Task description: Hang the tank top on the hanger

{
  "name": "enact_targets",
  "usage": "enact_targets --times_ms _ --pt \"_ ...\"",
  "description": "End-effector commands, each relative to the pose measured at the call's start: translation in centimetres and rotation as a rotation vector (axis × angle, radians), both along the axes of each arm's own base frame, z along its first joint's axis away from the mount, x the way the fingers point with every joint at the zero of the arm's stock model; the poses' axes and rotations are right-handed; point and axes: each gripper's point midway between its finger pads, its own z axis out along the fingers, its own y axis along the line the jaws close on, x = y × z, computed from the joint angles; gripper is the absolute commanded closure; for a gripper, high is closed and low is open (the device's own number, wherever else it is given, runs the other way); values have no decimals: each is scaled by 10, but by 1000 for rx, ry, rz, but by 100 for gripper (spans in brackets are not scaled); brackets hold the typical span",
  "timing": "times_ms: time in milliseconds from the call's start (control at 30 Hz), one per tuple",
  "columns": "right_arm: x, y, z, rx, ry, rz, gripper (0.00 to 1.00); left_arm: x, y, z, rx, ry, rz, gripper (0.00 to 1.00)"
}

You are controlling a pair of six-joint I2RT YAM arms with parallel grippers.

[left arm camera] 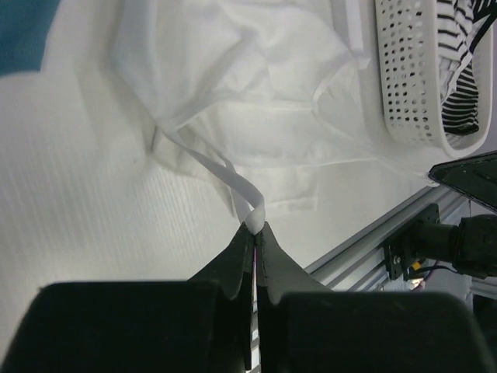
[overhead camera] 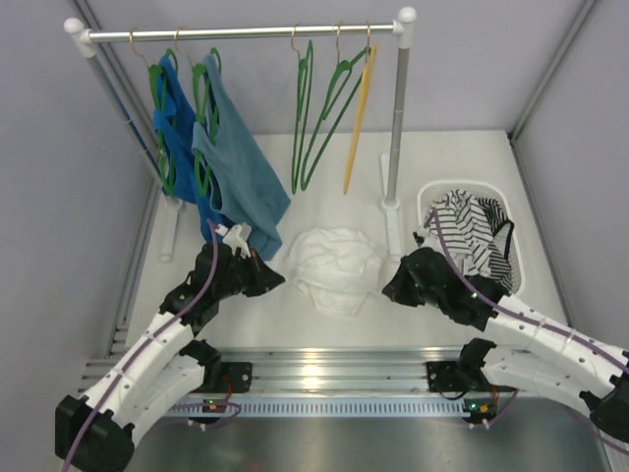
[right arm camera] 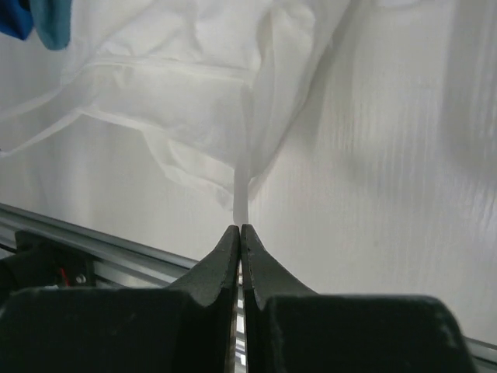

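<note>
My left gripper and right gripper each pinch tight a thin strap of the white tank top, crumpled mid-table toward the near edge

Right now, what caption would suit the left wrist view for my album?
Left gripper pinching a strap of the crumpled white tank top, white basket alongside.
</note>
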Motion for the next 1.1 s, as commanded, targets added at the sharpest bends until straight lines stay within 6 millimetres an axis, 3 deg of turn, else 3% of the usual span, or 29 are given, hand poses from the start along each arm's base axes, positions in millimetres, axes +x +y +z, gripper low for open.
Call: enact_targets --times_ms 0,200,267,400,467,567,833,967,1067 --pt "-7 6 -16 41 0 -72 100 -22 0 -14 -47 80 -4 100" --pt "-30 10 -53 15 69 -45 100 -48 11 -53 -51 224 59 100" --pt "-33 9 -59 -4 83 -45 97 -55 14 -64 -61 259 80 91" --pt "-39 6 -64 -34 89 -35 72 -64 16 -80 -58 318 94 72" --pt "-39 2 -64 -49 89 -40 66 -65 17 -81 -57 330 104 67" --pt "-38 -6 -62 -81 78 -57 57 -62 19 -74 -48 314 123 62" --pt "-26 -26 -54 -167 30 -90 51 -49 30 -35 -33 213 181 57" --pt "-4 -48 -53 -178 30 -171 52 -43 34 -10 -29 141 198 53" --pt "13 -62 -49 -171 27 -218 55 -36 23 13 -77 80 142 56"
